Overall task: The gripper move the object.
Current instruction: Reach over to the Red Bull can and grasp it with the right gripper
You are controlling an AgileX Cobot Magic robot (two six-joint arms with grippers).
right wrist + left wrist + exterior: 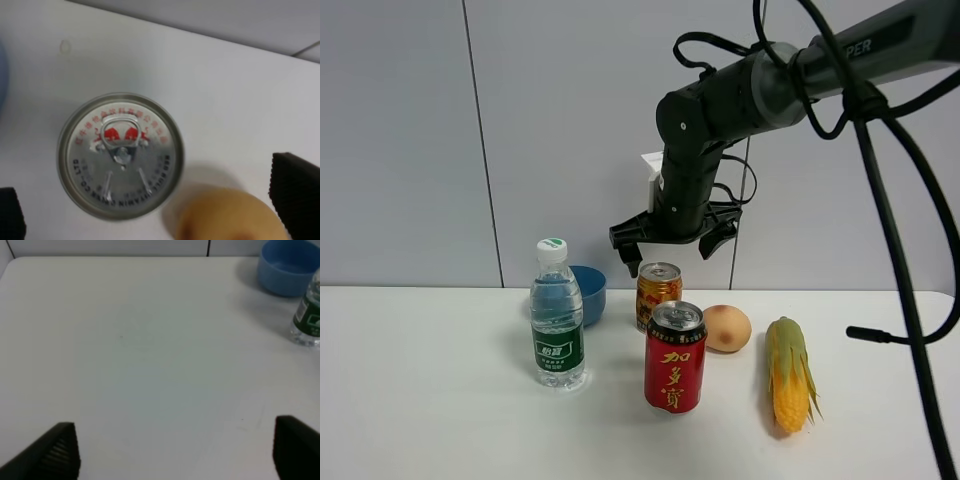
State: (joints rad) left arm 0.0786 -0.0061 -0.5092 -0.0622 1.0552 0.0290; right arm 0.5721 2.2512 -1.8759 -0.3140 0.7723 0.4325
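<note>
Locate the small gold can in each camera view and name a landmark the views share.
Exterior high: gold can at centre, behind the red can.
Left wrist: not in it.
Right wrist: gold can from above, silver top showing.
Landmark: the round fruit beside it, in exterior and right wrist views.

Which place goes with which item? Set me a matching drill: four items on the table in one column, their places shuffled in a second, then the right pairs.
Items
1. gold can
2. red can
3. corn cob
4. blue bowl

Places
A. partly hidden behind the water bottle
B. farthest right in the high view
C. directly under the open right gripper
D. just in front of the gold can

Pairs: 1-C, 2-D, 3-B, 4-A
</note>
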